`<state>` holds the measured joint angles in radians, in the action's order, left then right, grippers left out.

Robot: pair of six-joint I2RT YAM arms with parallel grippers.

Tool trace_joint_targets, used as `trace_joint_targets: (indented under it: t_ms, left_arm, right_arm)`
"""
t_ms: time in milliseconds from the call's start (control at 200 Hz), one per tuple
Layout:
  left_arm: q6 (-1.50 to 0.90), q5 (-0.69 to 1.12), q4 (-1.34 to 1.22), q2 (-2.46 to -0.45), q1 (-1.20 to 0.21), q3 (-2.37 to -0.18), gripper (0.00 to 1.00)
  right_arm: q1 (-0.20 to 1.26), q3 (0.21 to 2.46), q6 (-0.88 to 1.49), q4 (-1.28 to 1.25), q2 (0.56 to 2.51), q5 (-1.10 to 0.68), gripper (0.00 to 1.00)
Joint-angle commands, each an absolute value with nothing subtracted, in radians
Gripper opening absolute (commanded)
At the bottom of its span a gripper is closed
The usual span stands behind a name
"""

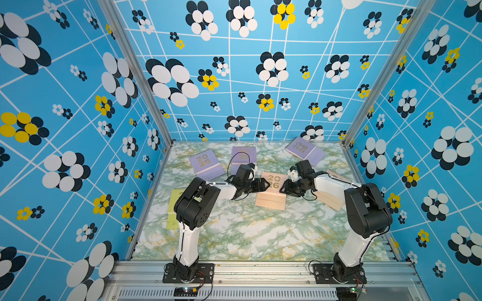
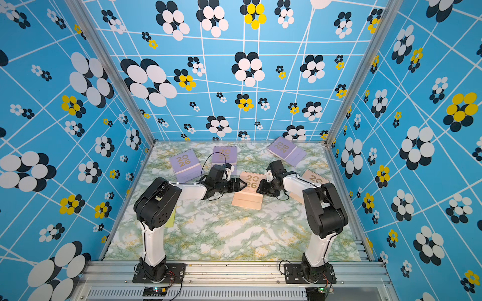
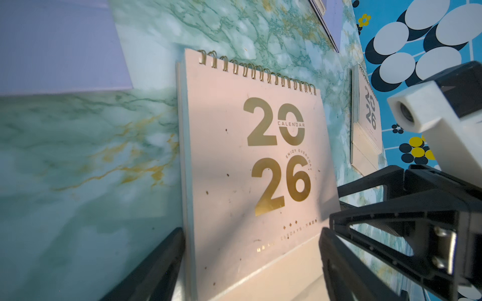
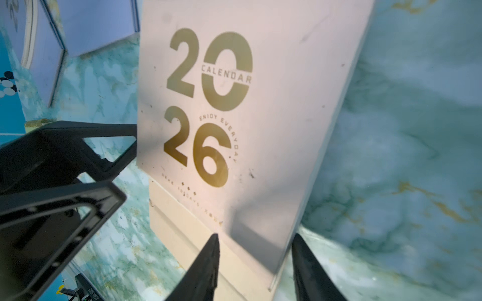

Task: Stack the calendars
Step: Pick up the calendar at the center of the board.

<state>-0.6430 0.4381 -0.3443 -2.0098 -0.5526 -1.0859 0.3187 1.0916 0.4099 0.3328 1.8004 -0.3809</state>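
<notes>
**A:** Take me across the marble-patterned table [image 1: 247, 234], left to right.

**B:** The yellow calendar [image 1: 172, 208] lies flat at the left edge, half hidden by the left arm. Toward the back are the left lilac calendar [image 1: 206, 163] and the middle lilac calendar [image 1: 246, 154], lying apart. Nothing is stacked; in both top views every calendar lies singly.

**A:** The left gripper?

**B:** The left gripper [image 1: 264, 184] sits low at the left edge of the centre peach calendar [image 1: 271, 194]. Its jaws are spread wide and hold nothing. In the right wrist view one of its fingers [image 4: 104, 129] touches that edge like a stop.

**A:** And opposite?

**B:** The right gripper [image 4: 255, 235] has its jaws part-way apart astride the calendar's near corner. One tip is over the cover and the other is beside the edge, by the table. I see no clamp yet.

**A:** Further right?

**B:** The far lilac calendar [image 1: 302, 149] is at the back. In a top view the right peach calendar [image 2: 314, 178] lies partly under the right arm.

**A:** So which step?

**B:** I judge it's the first pick. Next, the right jaws need to meet on that thin edge, with the left gripper bracing against a slide. Then comes a lift and a squared placement onto another calendar, perhaps the peach one nearby.
</notes>
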Motion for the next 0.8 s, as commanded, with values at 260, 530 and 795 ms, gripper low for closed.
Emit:
trace_joint_targets:
  t_ms: [260,530,795]
  left_arm:
    - [-0.669,0.608,-0.451,-1.962,-0.572,-1.057,0.81]
    - [-0.724,0.652,-0.555,-1.968,-0.555,-1.025,0.77]
    - [-0.696,0.649,-0.523,-1.956,-0.555,-1.028,0.76]
  right_arm:
    - [0.382,1.086,0.443,0.223,1.748,-0.496,0.42]
    - [0.387,1.065,0.486,0.186,1.738,-0.461,0.37]
    - [0.387,1.057,0.514,0.16,1.743,-0.432,0.32]
